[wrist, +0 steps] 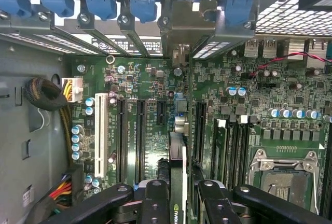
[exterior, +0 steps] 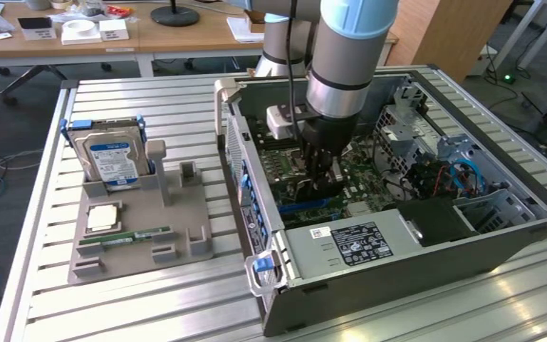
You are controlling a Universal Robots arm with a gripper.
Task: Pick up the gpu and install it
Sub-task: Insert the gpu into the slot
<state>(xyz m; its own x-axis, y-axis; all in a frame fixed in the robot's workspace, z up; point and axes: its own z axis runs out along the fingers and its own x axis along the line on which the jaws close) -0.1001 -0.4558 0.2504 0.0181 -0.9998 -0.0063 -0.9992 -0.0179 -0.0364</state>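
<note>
My gripper point(exterior: 319, 182) reaches down into the open computer case point(exterior: 501, 235), over the green motherboard point(exterior: 364, 182). In the wrist view the gpu point(wrist: 177, 167) stands edge-on between the black fingers point(wrist: 155, 203), and my gripper point(wrist: 181, 206) is shut on it. Its silvery end bracket point(wrist: 179, 24) sits against the rear slot openings among the blue clips point(wrist: 142, 1). The card lines up along a long black expansion slot point(wrist: 140, 136) region of the motherboard point(wrist: 233, 115); whether it is fully seated I cannot tell.
A grey holder tray point(exterior: 131, 246) on the slatted table at the exterior view's left carries a blue-labelled hard drive point(exterior: 112, 160), a CPU point(exterior: 102, 216) and a green RAM stick point(exterior: 126, 237). A power supply point(exterior: 350, 246) lies along the case's near side, and drive cages point(exterior: 464, 164) fill the case's other end.
</note>
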